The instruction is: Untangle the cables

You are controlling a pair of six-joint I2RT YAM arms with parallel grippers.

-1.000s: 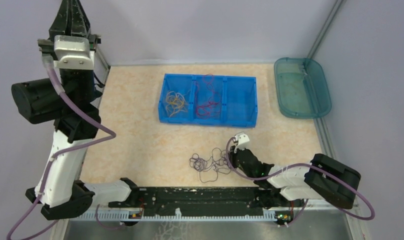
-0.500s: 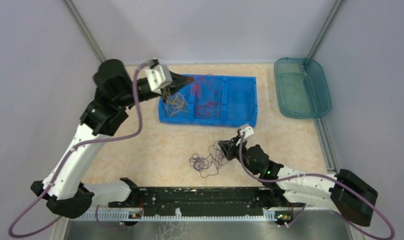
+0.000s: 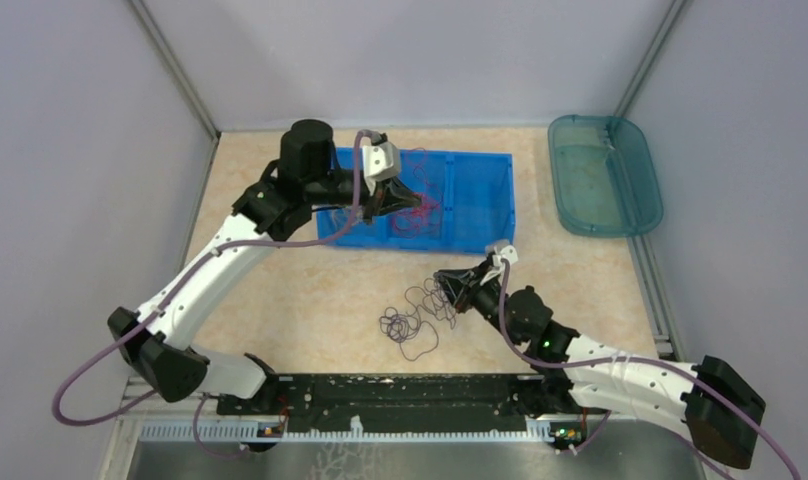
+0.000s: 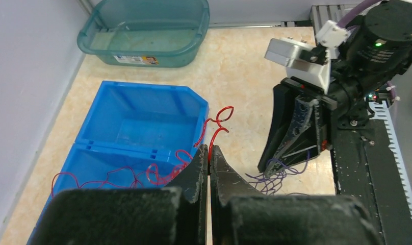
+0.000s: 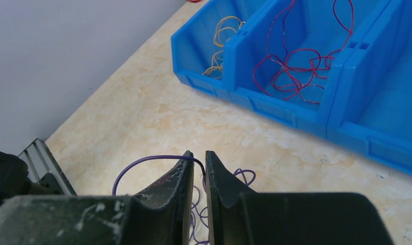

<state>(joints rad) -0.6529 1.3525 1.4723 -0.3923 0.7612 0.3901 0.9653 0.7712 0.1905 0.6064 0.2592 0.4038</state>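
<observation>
Cables point(image 3: 412, 322) | left gripper point(image 4: 209, 149) clamped on red cable point(image 4: 214, 131) | right gripper point(image 5: 199, 154) slightly apart, purple cable point(image 5: 143, 158) between

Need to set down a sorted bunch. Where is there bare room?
Free: blue bin's right compartment; bare table between bin and teal tub; table left of the purple cables. Crowded: purple cables by the right gripper.
</observation>
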